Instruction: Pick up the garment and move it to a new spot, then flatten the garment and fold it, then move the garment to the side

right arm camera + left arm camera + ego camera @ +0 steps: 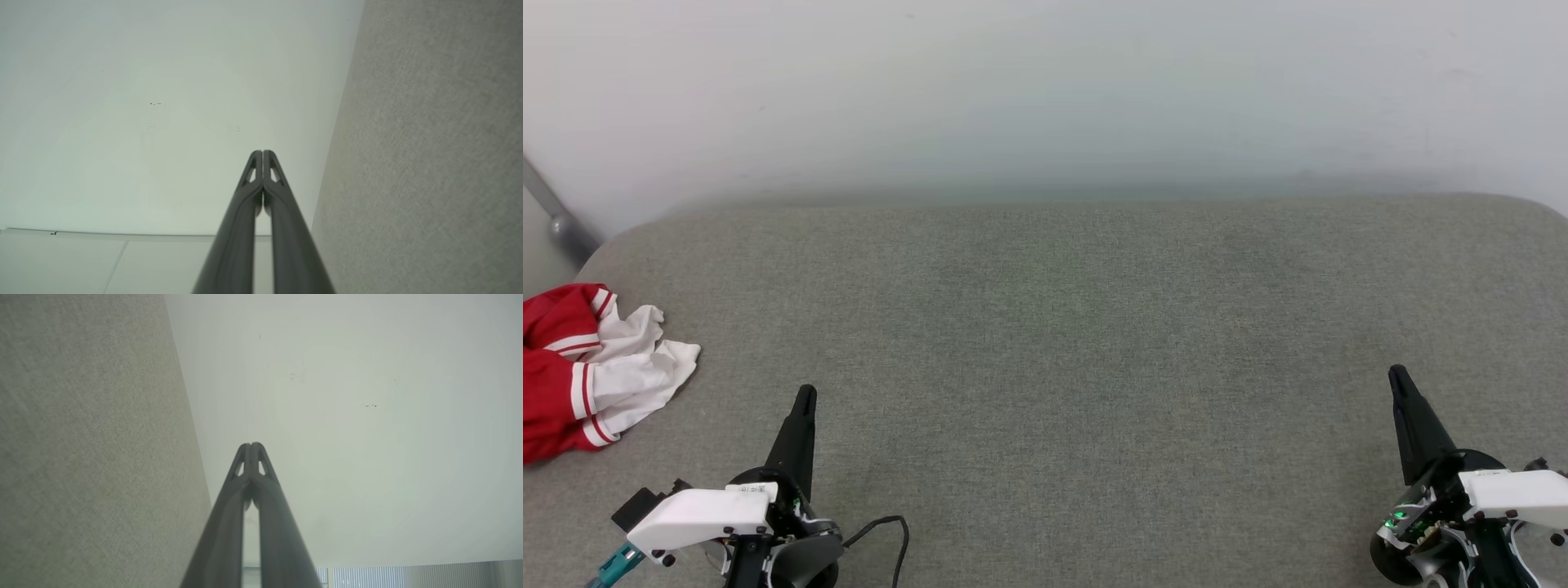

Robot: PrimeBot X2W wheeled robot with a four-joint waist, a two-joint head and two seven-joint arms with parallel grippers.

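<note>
My left jaws and right jaws sit closed and empty, fingertips pressed together, well apart above the grey bench point(1054, 343). The red-and-white garment point(580, 367) lies crumpled on the bench, off to the left of my left jaws, touching neither.

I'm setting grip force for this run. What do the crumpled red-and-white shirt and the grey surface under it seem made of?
The garment: soft, thin cloth, matte, likely a knit; it lies in loose rumpled folds. The grey surface: a fabric covering, matte, with fine speckled weave-like grain and rounded corners; what is beneath cannot be told.
</note>
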